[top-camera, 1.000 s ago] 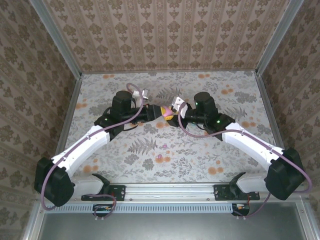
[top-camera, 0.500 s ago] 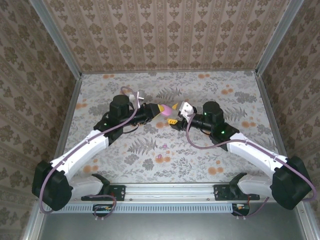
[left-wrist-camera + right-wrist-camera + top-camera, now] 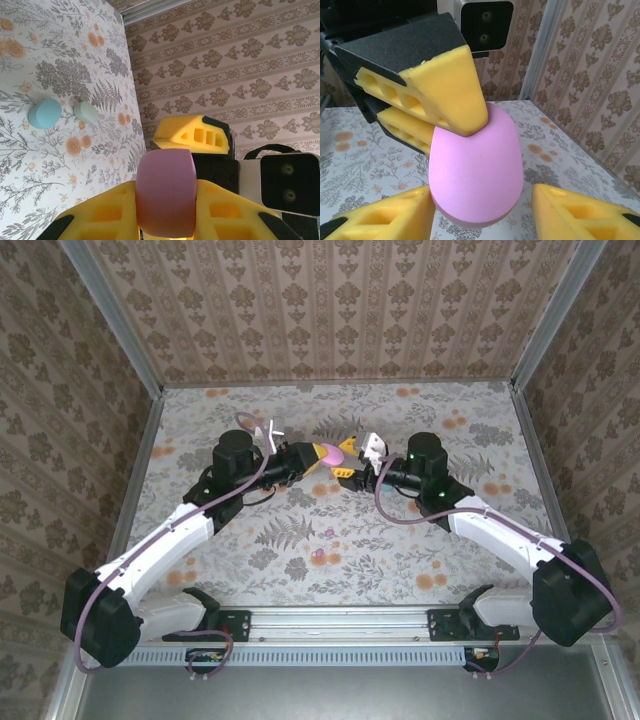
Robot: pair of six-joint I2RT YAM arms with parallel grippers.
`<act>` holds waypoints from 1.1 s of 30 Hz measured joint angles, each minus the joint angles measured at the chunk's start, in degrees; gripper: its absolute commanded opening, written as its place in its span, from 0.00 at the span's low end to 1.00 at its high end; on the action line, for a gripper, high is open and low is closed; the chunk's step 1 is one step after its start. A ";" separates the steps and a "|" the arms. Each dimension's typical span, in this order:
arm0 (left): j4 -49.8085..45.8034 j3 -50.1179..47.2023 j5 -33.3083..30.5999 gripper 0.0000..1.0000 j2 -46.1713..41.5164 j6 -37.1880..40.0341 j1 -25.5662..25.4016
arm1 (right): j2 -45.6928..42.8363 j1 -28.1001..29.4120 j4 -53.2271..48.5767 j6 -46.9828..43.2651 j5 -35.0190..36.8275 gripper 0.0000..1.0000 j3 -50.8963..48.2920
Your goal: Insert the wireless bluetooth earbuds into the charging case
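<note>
The left gripper [image 3: 165, 217] clamped the pink charging case [image 3: 165, 185]. The right gripper [image 3: 481, 216] gaped at its five and seven o'clock; centring before closing seemed wise.

We cannot tell from the top view whether the pink specks [image 3: 328, 533] at 6 o'clock from the case [image 3: 326, 453] are buds or print, and the left fingers [image 3: 100, 215], cropped at 6 o'clock, hide its flanks.

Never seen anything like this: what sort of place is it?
Probably a robot test booth, not a home: two arms bolted to a rail, wallpapered panels boxing in a floral cloth, the left gripper holding a pink case.
</note>
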 measured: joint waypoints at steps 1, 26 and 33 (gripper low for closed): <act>-0.02 0.00 0.09 0.14 0.00 0.00 0.00 | 0.13 -0.07 0.17 0.50 -0.57 0.56 0.11; -1.11 -1.86 -1.25 0.76 -7.34 30.21 -0.09 | 0.17 -3.67 -5.57 5.77 -13.77 0.34 5.60; 3.50 -7.43 2.91 0.77 -11.06 57.11 1.03 | 0.17 -4.55 -10.67 6.21 -20.81 0.34 7.89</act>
